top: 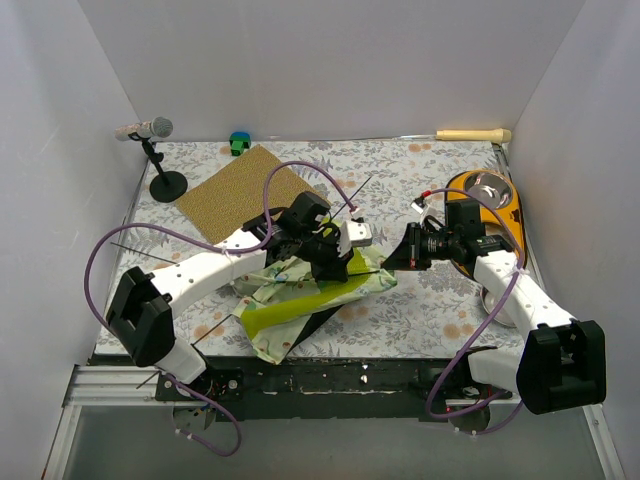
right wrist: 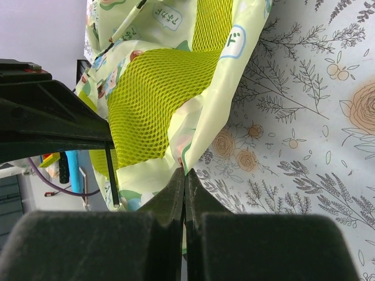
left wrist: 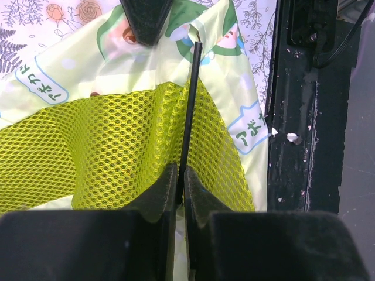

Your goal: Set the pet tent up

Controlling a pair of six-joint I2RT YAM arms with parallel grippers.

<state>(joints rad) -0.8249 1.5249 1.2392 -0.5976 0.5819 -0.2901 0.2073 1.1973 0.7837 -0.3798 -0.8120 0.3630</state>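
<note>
Left gripper (left wrist: 180,172) was clamped tight on a thin black pole (left wrist: 190,111), fingers pinched together with the pole's free tip sticking out past them in front of the fabric. Right gripper (right wrist: 184,175) was also pressed closed, its tips nipping the hem of the pet tent (top: 300,300) at a pale corner.

Tent was not standing. It was crumpled in a heap, partly held up off the tabletop (top: 430,310) by the grippers, near the middle of the near edge. The lime-green mesh lining (left wrist: 105,152) was exposed and some black underside showed at the near side. The two grippers met over the heap's far side, the left above it and the right at its right end.

Print on the fabric: small cartoon motifs plus white speech-bubble labels (left wrist: 42,85) with green katakana, looked like アボカド. It sat rotated in both wrist views, so not fully sure.

Rest of the tabletop, on a floral cloth:
- brown textured mat (top: 240,190), toward the far-left corner
- microphone on a stand (top: 160,160), at the far-left corner
- small green object (top: 239,143), at the far edge
- wooden stick (top: 472,135), at the far-right corner
- orange holder with a steel bowl (top: 487,195), along the right edge
</note>
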